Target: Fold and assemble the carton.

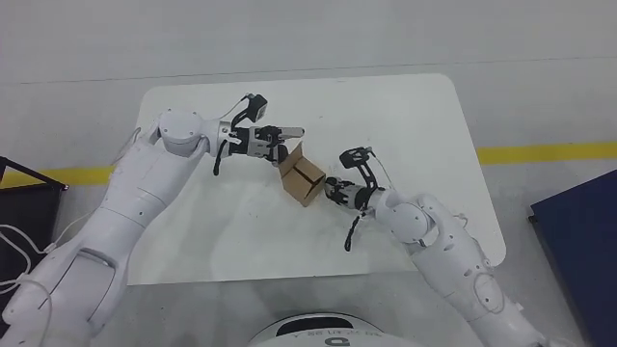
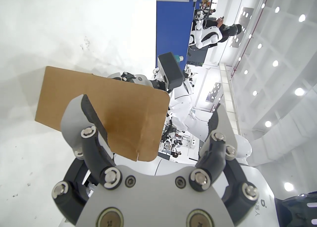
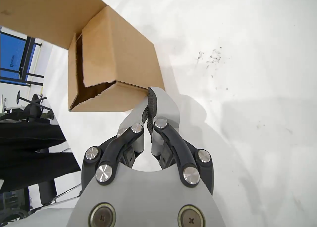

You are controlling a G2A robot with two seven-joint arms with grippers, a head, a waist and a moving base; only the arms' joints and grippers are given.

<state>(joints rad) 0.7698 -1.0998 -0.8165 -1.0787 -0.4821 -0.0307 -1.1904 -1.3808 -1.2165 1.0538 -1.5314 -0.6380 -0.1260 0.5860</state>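
Pressed tight together, right gripper (image 3: 151, 92) fingertips, touching the low corner of the brown carton (image 3: 118, 47) in the middle of the white table (image 1: 415, 125). Looks light and bendy, easy to squash; best held by the stiff edges. Farther on, spread wide around the open flap (image 2: 104, 99), left gripper (image 2: 151, 106), one pad on it. Loose flap in the way of closing

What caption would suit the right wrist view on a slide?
Shut right pincer at a corner of the partly folded brown carton on the white table.
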